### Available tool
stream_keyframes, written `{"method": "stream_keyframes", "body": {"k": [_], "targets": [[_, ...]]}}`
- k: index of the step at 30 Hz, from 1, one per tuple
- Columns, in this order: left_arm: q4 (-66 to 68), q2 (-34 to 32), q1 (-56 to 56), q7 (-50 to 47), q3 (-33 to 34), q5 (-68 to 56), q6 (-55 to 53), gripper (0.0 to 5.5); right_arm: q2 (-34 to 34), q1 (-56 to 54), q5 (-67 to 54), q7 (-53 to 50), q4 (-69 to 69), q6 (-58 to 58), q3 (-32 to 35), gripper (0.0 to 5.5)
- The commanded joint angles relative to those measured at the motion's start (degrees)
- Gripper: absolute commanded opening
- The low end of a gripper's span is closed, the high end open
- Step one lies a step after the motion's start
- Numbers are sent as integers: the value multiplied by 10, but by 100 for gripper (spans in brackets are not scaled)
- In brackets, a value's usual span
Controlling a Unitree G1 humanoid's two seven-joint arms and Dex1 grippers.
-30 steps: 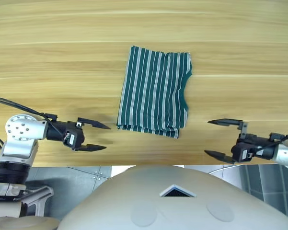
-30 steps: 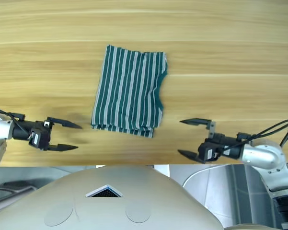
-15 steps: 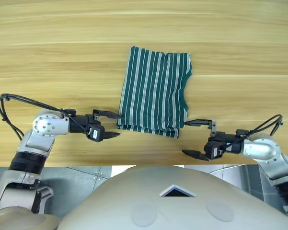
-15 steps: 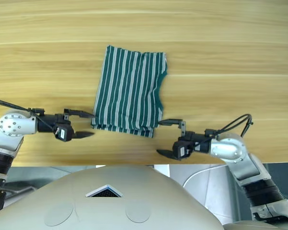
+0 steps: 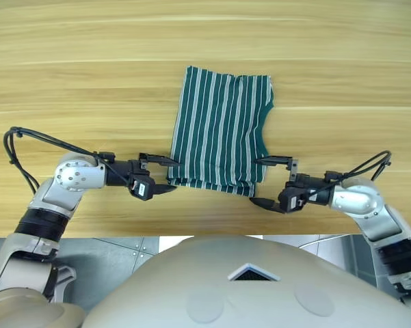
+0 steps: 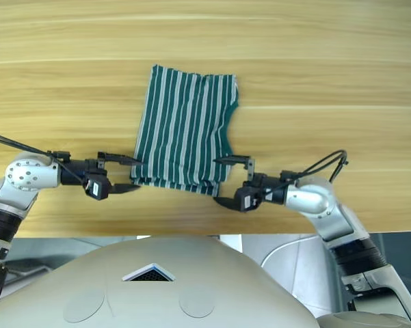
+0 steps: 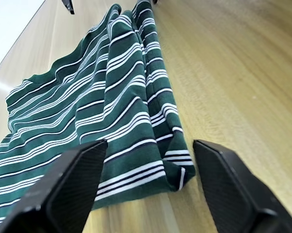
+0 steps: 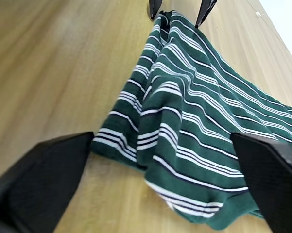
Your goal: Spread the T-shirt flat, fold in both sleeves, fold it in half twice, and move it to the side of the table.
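Note:
A green T-shirt with white stripes lies folded into a narrow rectangle on the wooden table. My left gripper is open at the shirt's near left corner. In the left wrist view that corner sits between the two black fingers. My right gripper is open at the near right corner. In the right wrist view the layered corner lies between its fingers. Neither gripper has closed on the cloth.
The table's front edge runs a little nearer to me than both grippers. Bare wood spreads left, right and beyond the shirt. Black cables loop off both forearms above the tabletop.
Both arms have swung inward from near the table's front edge to the shirt's near corners. Their fingers now flank the cloth. The shirt has not moved.

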State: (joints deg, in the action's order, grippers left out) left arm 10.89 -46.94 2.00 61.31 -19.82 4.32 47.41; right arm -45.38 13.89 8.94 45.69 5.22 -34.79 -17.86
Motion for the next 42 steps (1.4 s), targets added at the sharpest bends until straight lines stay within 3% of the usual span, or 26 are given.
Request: {"method": "stream_keyframes", "body": {"k": [1, 21, 24, 29, 35, 42], "targets": [[17, -17, 8, 7, -28, 48, -10, 331, 3, -10, 43, 1, -23, 27, -17, 448], [29, -16, -10, -27, -54, 49, -2, 0, 11, -18, 48, -6, -30, 20, -50, 66], [24, -17, -10, -28, -55, 41, 0, 0, 13, -19, 49, -8, -32, 20, -51, 22], [7, -21, -3, -15, -59, 5, -10, 0, 15, -22, 53, -13, -36, 21, -55, 16], [-15, -34, 13, -11, -55, -16, -19, 91, 13, -21, 53, -16, -37, 21, -55, 16], [-12, -25, 57, -113, -9, 62, 19, 191, 6, -19, 51, -18, -41, 17, -50, 16]]}}
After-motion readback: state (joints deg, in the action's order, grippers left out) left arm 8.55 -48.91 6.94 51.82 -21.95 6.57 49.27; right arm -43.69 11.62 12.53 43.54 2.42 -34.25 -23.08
